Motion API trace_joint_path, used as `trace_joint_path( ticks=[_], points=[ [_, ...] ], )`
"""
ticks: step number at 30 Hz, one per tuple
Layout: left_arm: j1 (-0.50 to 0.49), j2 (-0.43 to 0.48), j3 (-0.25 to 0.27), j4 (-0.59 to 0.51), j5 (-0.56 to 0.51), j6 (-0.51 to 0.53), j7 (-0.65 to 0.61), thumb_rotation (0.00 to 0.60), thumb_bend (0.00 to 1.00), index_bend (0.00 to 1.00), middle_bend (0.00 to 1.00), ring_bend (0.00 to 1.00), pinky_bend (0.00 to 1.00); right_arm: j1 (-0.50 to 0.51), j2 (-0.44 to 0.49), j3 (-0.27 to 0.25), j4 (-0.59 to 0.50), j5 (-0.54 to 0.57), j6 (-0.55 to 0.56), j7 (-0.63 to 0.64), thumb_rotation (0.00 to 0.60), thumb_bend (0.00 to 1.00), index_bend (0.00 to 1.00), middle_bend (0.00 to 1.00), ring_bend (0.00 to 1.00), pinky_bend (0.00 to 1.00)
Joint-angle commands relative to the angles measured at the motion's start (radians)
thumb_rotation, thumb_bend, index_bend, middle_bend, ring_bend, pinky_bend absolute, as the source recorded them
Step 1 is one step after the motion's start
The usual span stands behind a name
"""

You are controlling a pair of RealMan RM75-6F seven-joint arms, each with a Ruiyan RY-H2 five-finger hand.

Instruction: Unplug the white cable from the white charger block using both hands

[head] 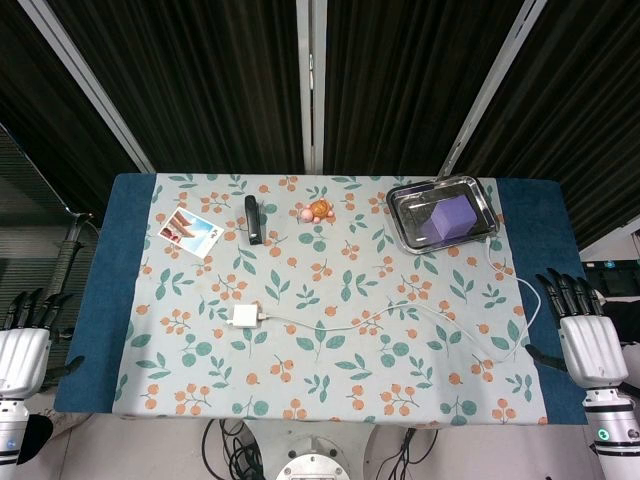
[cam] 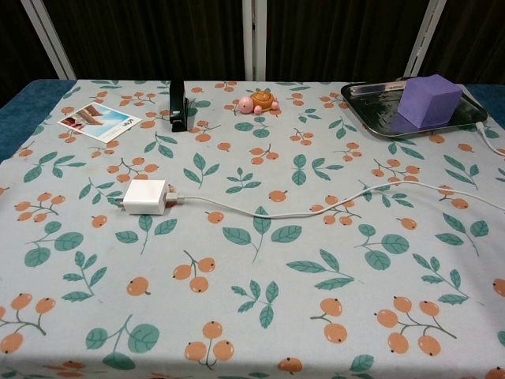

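White cable (cam: 316, 207) plugged into charger block (cam: 144, 197), head view alone shows both hands, fingers seemingly apart.

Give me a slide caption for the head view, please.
Both hands, left and right, wait open at the table edges; white cable still plugged into white charger block.

White cable (head: 400, 312) plugged into white charger block (head: 245, 316) on floral tablecloth (head: 330, 390), both hands apart at the table's sides.

white charger block (cam: 144, 197), purple block (cam: 428, 100), floral tablecloth (cam: 260, 260)
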Motion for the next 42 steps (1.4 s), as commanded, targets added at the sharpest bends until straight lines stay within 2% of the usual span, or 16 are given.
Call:
trace_joint_path(
  ticks=[1, 10, 14, 19, 24, 28, 33, 38, 42],
  points=[
    [-0.001, 0.001, 0.003, 0.0, 0.002, -0.004, 0.001, 0.6, 0.01, 0.16, 0.15, 0.03, 0.02, -0.003, 0.003, -0.004, -0.004, 0.0, 0.0, 0.003, 0.6, 0.0, 0.02, 0.03, 0.0, 0.0],
    [0.0, 0.007, 0.004, -0.008, 0.013, 0.004, 0.006, 0.6, 0.01, 0.16, 0.15, 0.03, 0.03, -0.013, 0.003, -0.006, -0.007, -0.019, 0.028, 0.005, 0.6, 0.0, 0.02, 0.03, 0.0, 0.0],
    [-0.03, 0.023, -0.004, -0.034, 0.039, -0.018, 0.016, 0.6, 0.01, 0.16, 0.15, 0.03, 0.03, -0.018, 0.001, -0.005, -0.006, -0.021, 0.04, 0.006, 0.6, 0.0, 0.02, 0.03, 0.0, 0.0],
    [-0.12, 0.054, -0.024, -0.105, 0.098, -0.1, 0.052, 0.6, 0.01, 0.16, 0.15, 0.03, 0.03, -0.018, 0.01, -0.004, -0.02, -0.035, 0.049, -0.007, 0.6, 0.0, 0.02, 0.03, 0.0, 0.0],
    [-0.26, 0.042, -0.062, -0.152, 0.107, -0.268, 0.041, 0.6, 0.01, 0.17, 0.15, 0.03, 0.03, -0.02, 0.016, 0.002, -0.035, -0.037, 0.06, -0.02, 0.6, 0.0, 0.02, 0.03, 0.0, 0.0],
    [-0.375, -0.024, -0.09, -0.136, 0.068, -0.424, 0.021, 0.6, 0.01, 0.17, 0.15, 0.03, 0.04, -0.02, 0.017, 0.002, -0.043, -0.033, 0.057, -0.029, 0.6, 0.0, 0.02, 0.03, 0.0, 0.0],
    [-0.497, -0.153, -0.106, -0.041, -0.011, -0.598, 0.02, 0.6, 0.01, 0.16, 0.14, 0.03, 0.04, -0.016, 0.019, 0.003, -0.052, -0.018, 0.043, -0.044, 0.6, 0.0, 0.02, 0.03, 0.0, 0.0],
    [-0.561, -0.269, -0.118, 0.069, -0.084, -0.661, 0.063, 0.6, 0.01, 0.14, 0.14, 0.03, 0.04, -0.013, 0.017, 0.005, -0.057, -0.013, 0.037, -0.051, 0.6, 0.0, 0.02, 0.03, 0.0, 0.0],
    [-0.58, -0.313, -0.119, 0.097, -0.124, -0.679, 0.046, 0.6, 0.01, 0.13, 0.13, 0.03, 0.03, -0.018, 0.02, 0.006, -0.059, -0.002, 0.04, -0.053, 0.6, 0.0, 0.02, 0.03, 0.0, 0.0]
  ],
)
